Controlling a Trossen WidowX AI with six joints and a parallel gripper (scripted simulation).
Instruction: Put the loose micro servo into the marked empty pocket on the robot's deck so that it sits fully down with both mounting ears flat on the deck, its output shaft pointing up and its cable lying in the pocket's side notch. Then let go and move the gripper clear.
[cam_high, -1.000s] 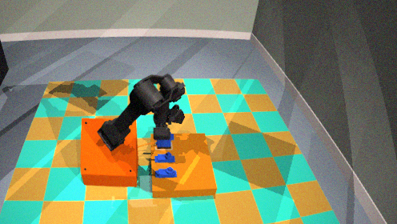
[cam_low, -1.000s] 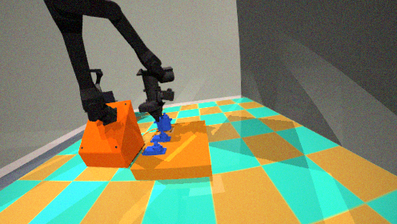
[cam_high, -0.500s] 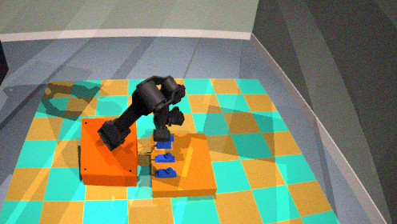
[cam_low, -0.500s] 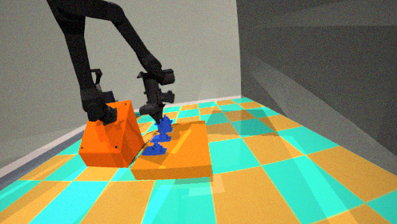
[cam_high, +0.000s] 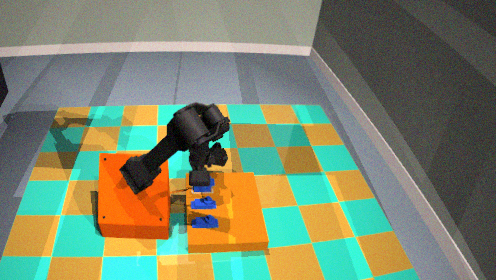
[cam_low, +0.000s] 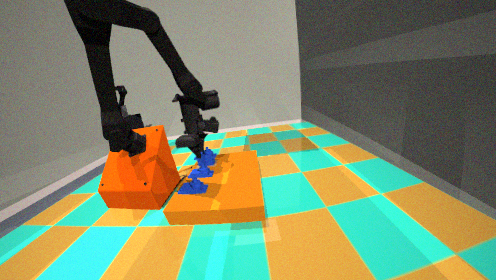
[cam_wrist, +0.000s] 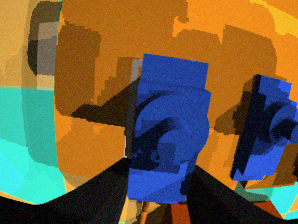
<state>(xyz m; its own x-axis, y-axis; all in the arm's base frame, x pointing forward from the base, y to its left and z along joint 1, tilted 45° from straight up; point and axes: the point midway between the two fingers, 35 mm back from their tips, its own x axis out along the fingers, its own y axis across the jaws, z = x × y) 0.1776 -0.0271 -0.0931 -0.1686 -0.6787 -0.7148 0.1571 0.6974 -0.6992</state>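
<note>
Jaws pinching the loose micro servo (cam_wrist: 168, 132), blue body clamped btwn the two dark fingers seen at bottom of wrist view. Servo held at far end of the orange deck (cam_high: 245, 210), just over/at the pocket nearest the arm; can't tell if touching deck or fully down. Round hub on servo face visible in wrist view, facing the cam. Pale edge of pocket marking (cam_high: 212, 183) peeking out beside servo in top view. Two other blue servos on deck in a row w/ it: middle servo (cam_high: 203, 203) and near servo (cam_high: 205, 221), both apart from the held one. In wrist view, next servo (cam_wrist: 266, 129) sits just right of the held one, not touching. Gripper (cam_low: 199, 150) pointing down from black arm (cam_low: 165, 50), arm bent over from the red-orange base block (cam_high: 132, 200) standing left of deck. Deck and block both on checkered teal/orange worktop (cam_high: 320, 225). Cable not discernible.
</note>
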